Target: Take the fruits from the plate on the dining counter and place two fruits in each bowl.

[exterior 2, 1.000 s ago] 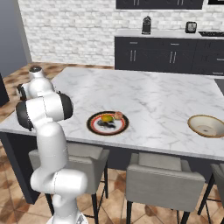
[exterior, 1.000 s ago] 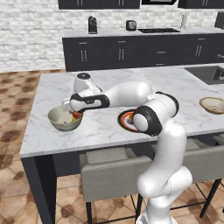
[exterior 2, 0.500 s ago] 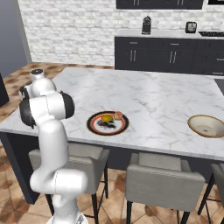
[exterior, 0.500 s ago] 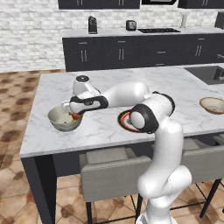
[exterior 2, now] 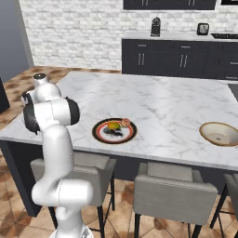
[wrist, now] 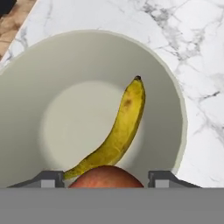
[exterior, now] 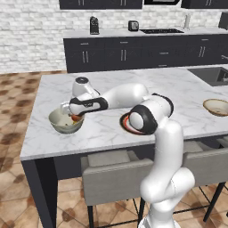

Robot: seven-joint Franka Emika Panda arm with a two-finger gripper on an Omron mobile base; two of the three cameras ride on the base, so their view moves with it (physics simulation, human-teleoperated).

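The deep grey-green bowl (exterior: 57, 121) stands at the left end of the dining counter (exterior: 178, 91). In the hand view the bowl (wrist: 65, 65) holds the yellow banana (wrist: 119, 130). My gripper (exterior: 75, 118) hangs over the bowl's right side, shut on the red apple (wrist: 106, 176), which sits between the two fingertips (wrist: 51, 178). The red-and-black rimmed plate (exterior 2: 100, 135) lies mid-counter with a yellow fruit (exterior 2: 113, 125) and the peach-like fruit (exterior 2: 125, 122) on it. The shallow tan bowl (exterior 2: 219, 134) rests far to the right with nothing showing inside.
Grey stools (exterior 2: 176, 190) stand along the counter's near side. A sink (exterior: 213, 75) is set into the counter's far right. The dark cabinet counter (exterior: 133, 49) runs along the brick wall behind.
The hand with the apple has sunk slightly lower over the grey-green bowl. The plate, the tan bowl and the other fruits have stayed put.
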